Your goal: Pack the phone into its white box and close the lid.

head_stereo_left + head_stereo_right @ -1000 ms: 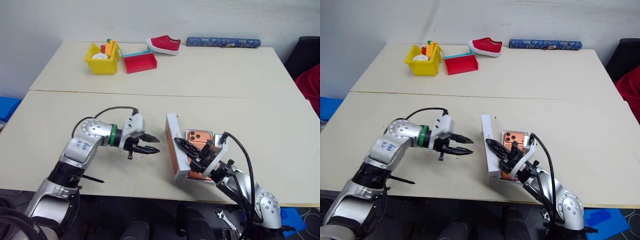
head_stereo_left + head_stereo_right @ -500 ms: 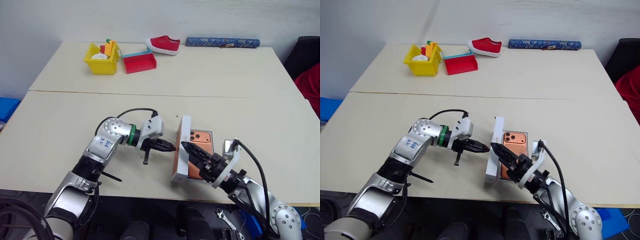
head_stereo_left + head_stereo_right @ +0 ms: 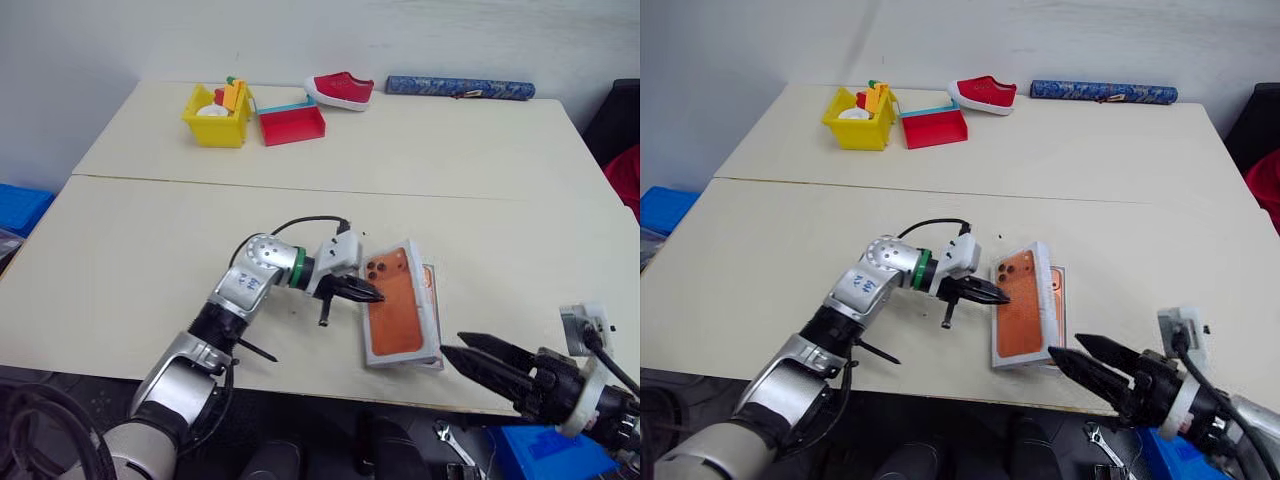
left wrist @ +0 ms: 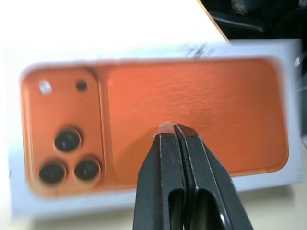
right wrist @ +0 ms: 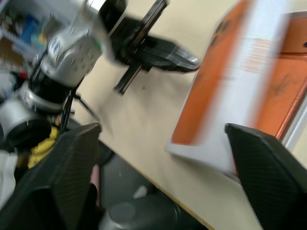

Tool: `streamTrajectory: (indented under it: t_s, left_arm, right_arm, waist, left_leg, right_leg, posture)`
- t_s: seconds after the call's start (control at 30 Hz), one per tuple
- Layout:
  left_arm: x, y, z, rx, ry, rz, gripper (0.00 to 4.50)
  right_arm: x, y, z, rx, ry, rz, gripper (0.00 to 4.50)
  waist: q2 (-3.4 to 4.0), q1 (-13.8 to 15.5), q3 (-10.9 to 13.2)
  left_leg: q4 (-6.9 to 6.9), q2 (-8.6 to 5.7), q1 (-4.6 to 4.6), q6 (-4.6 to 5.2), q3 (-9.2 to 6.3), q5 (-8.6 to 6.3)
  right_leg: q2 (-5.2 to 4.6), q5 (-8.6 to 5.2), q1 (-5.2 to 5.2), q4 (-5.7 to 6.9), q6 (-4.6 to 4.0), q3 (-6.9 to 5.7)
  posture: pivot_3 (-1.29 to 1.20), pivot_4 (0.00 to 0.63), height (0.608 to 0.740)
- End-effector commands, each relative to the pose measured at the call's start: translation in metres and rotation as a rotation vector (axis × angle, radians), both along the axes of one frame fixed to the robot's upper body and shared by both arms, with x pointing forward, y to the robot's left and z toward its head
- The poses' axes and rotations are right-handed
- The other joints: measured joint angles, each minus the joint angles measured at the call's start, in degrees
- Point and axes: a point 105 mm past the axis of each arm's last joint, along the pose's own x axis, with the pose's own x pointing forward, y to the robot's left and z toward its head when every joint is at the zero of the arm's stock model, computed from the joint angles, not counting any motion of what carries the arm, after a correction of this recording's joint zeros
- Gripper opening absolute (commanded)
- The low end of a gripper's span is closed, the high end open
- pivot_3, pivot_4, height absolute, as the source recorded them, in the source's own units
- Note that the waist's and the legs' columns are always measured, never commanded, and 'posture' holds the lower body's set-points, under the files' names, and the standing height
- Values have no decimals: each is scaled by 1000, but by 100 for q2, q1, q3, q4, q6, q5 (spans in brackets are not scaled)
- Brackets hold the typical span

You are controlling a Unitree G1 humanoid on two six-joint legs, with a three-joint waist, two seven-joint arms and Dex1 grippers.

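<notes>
Head views — the lid (image 3: 402, 315), a shallow white cardboard tray whose printed top shows an orange phone picture with three camera lenses, is lying near the front edge of the pale beige table (image 3: 150, 240), tilted over the white box (image 3: 432, 300), whose rim is peeking out along the lid's right side. The lid's long axis is running from the table's front edge towards the far side, leaning slightly left, with the printed camera corner at the far left. The left gripper (image 3: 372, 296), two black fingers pressed together, is reaching in from the left and touching the lid's orange print near the middle. The right gripper (image 3: 470, 355) is hanging over the table near its front edge, below and right of the lid and apart from it, fingers pointing left. A yellow plastic bin (image 3: 218, 105), a red tray (image 3: 292, 124), a red shoe (image 3: 340, 89) and a blue patterned roll (image 3: 460, 88) are sitting at the far side.

Left wrist view — the closed fingertips (image 4: 173, 132) are resting against the middle of the orange print, lenses off to one side.

Right wrist view — the two black fingers (image 5: 72, 163) are standing wide apart, gripping nothing; the lid (image 5: 230, 81) is lying beyond them, the other gripper at its printed face.
</notes>
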Motion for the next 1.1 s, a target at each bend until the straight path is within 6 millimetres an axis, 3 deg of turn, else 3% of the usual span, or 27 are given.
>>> streamTrajectory:
  t_s: [0.03, 0.17, 0.3, 0.43, 0.6, 0.87, 1.1]
  left_arm:
    - [7, -3, 22, -43, -77, 3, 0]
    - [12, 14, 44, -68, -71, 10, 0]
    - [9, 54, 28, 81, -48, -23, 0]
    - [-2, 76, -2, 260, -46, -109, 0]
    - [8, 58, -18, 292, -104, -89, 0]
    - [33, 17, -12, 222, -107, -4, 0]
    - [41, 1, -6, 188, -112, 14, 0]
  right_arm:
    - [-5, 9, -2, -102, -62, 86, 2868]
    - [-7, 15, -23, -291, -90, 189, 1335]
    - [-11, 19, -43, -429, -118, 324, 19]
    - [-11, 19, -58, -481, -134, 377, 19]
    - [2, 20, -68, -497, -159, 368, 19]
    - [17, 26, -75, -501, -197, 321, 19]
    - [24, 26, -65, -464, -229, 231, 19]
  waist:
    - [-1, 1, 1]
    - [-3, -6, 1]
    - [-2, -44, 1]
    - [-2, -49, 1]
    - [-5, 41, 1]
    - [-8, 53, 0]
    - [-9, 31, 0]
  left_leg:
    - [0, 0, 1, 0, 1, 0]
    - [3, 0, 1, -1, 3, 0]
    - [4, -2, 4, -1, 7, 0]
    - [4, -7, 5, -2, 4, 0]
    - [42, -15, -19, 6, -1, -4]
    - [68, -16, -51, 9, -10, -7]
    - [72, -16, -50, 8, -6, -7]
  right_leg:
    - [0, 0, 0, 1, 0, 0]
    - [1, 0, -3, 3, 0, 1]
    - [2, 0, -7, 22, 0, -2]
    - [0, 0, -4, 19, -1, -28]
    - [-3, 4, -3, 15, 7, -34]
    - [-4, 9, -20, 20, 15, -37]
    - [-5, 10, -22, 27, 16, -36]
  posture:
    - [0, 150, 740]
    - [0, 150, 740]
    - [0, 150, 740]
    - [0, 150, 740]
    - [0, 150, 740]
    - [0, 150, 740]
    - [0, 150, 740]
